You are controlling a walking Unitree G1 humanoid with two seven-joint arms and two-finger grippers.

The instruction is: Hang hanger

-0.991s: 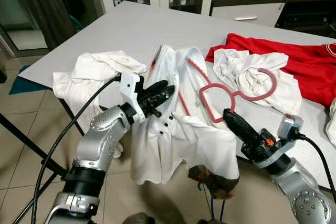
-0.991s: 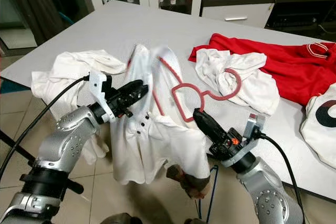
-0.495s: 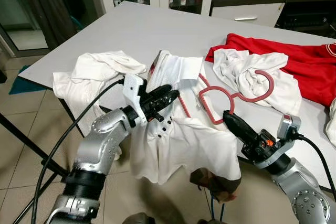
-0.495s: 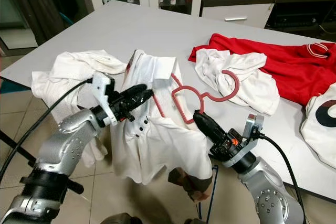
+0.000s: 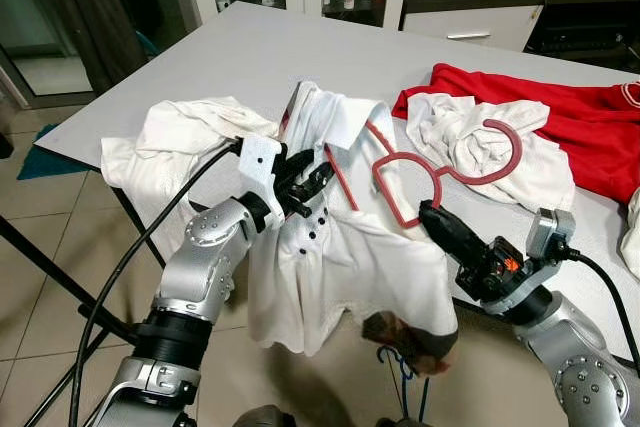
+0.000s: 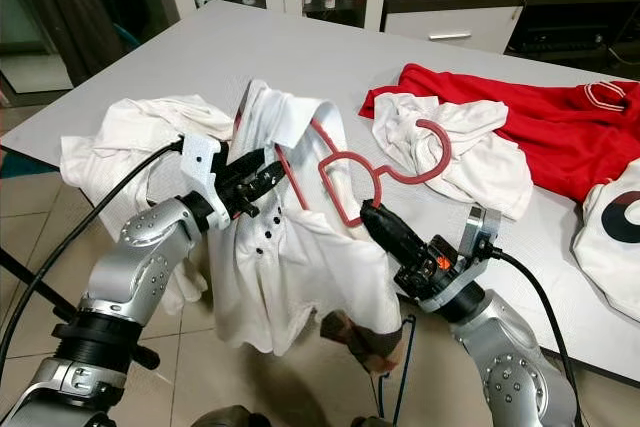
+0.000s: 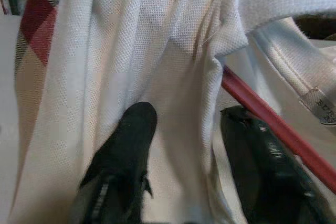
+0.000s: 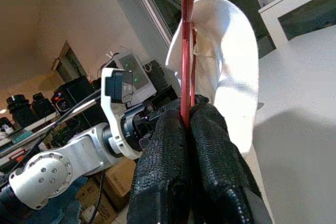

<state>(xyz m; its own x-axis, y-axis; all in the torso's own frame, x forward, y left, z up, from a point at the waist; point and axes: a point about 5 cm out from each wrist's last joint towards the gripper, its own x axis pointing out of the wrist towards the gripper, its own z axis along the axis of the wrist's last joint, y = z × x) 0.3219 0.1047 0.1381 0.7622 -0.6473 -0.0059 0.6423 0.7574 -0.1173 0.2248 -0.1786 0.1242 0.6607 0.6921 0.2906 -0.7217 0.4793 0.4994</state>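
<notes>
Over the table's (image 5: 250, 57) near edge, the right gripper (image 5: 428, 215) pinches the red hanger (image 5: 400, 169), steadying it inside the white shirt (image 5: 340, 257). The left gripper (image 5: 305, 182), fingers spread, works the collar to seat the shirt.

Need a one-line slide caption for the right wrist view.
Right gripper clamps the red hanger inside the white shirt, left gripper beyond.

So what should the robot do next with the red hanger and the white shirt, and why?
Probably the left tool should tug the white shirt collar further over the red hanger. The right tool is shut on the hanger's bar, one hanger arm is already under the fabric, and the left tool's open fingers straddle a fold beside that arm.
</notes>
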